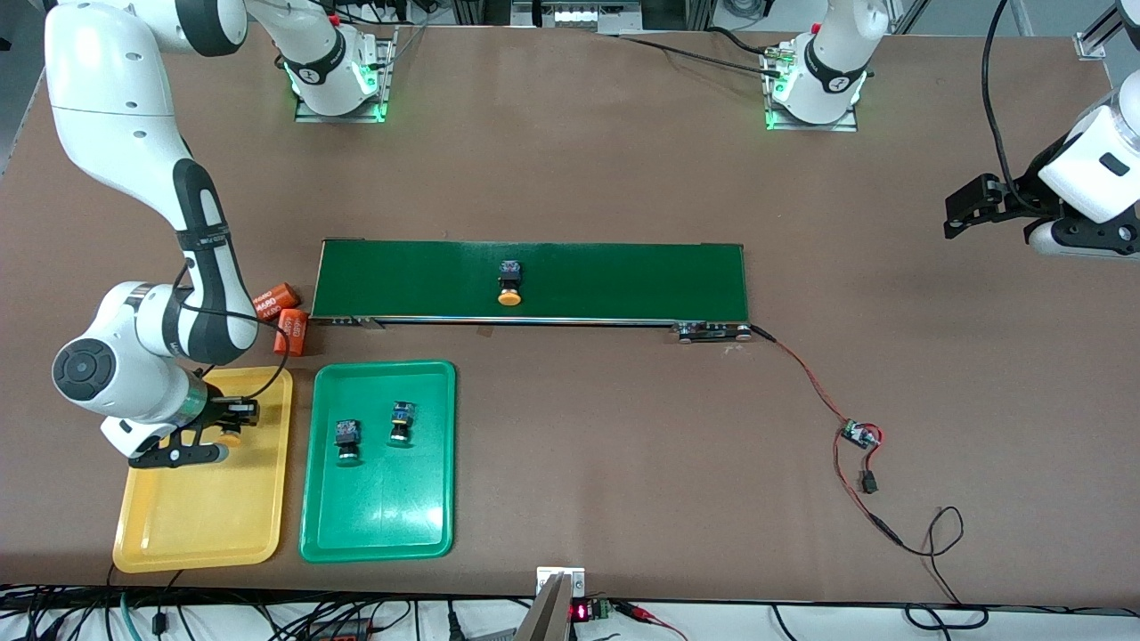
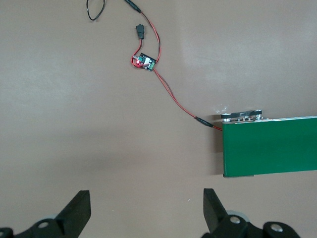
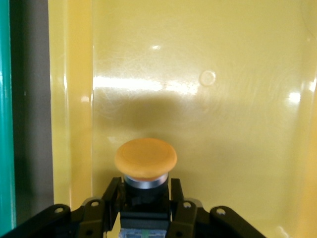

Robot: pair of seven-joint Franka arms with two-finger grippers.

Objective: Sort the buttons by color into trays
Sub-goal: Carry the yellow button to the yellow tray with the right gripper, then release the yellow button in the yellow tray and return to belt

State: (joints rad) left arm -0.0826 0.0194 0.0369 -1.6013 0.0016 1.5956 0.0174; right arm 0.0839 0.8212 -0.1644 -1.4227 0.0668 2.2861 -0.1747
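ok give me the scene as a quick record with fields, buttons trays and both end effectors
yellow tray: right end effector over it, fingers opening to release a yellow-capped button
green tray: holds two green-capped buttons, apart from each other
conveyor belt: one yellow-capped button lying on it, not yet sorted
orange cylinders: two, on the table beside the belt at the right arm's end
left end effector: open, holding nothing, waiting over bare table past the belt at the left arm's end
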